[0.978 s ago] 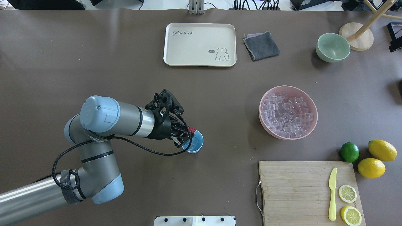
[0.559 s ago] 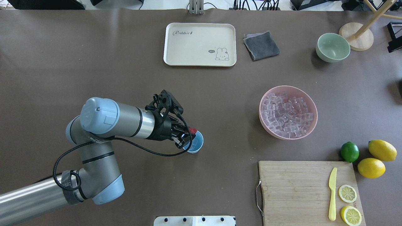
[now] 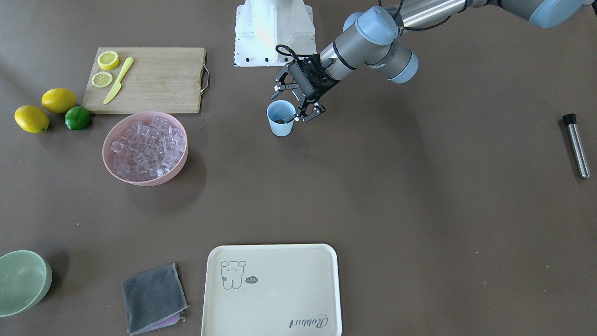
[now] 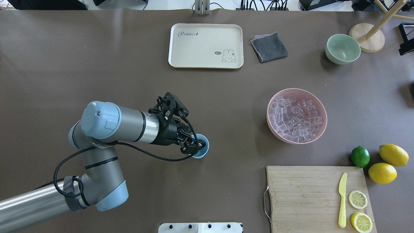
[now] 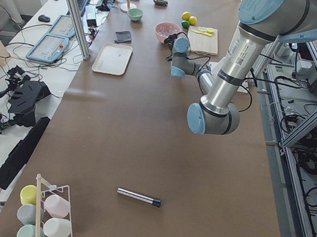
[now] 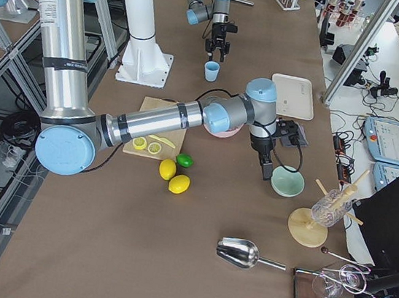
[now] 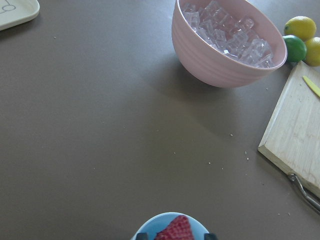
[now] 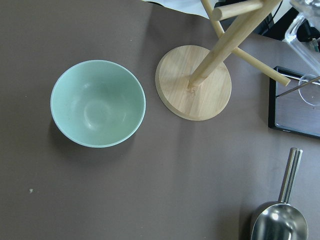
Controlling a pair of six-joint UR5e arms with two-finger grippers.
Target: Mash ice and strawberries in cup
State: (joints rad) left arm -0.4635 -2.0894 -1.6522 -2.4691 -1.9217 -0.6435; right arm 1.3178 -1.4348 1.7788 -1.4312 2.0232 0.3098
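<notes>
Tabletop [image 4: 97, 64] is carrying everything. Left arm [image 4: 129, 124] is reaching over the middle, w/ the left gripper [image 4: 193, 145] dipping its tips at the mouth of the cup [image 3: 281, 129]. Its jaws are looking spread, pinching nothing. Right gripper [image 6: 265, 171] is hanging above a pale green bowl [image 6: 287, 181]; its jaws, can't tell. Pink bowl [image 4: 268, 111] is holding all the ice [image 4: 296, 118], well apart from the cup, w/ none showing in the cup. Strawberry [image 7: 176, 230] is lying loose inside the cup.

Risks, prob.: the cup is light & unbraced, so a fingertip catching the rim on lift-out could be tipping it & spilling the berry. Ice is slick, so cubes could be squirting out of a pinch en route.
</notes>
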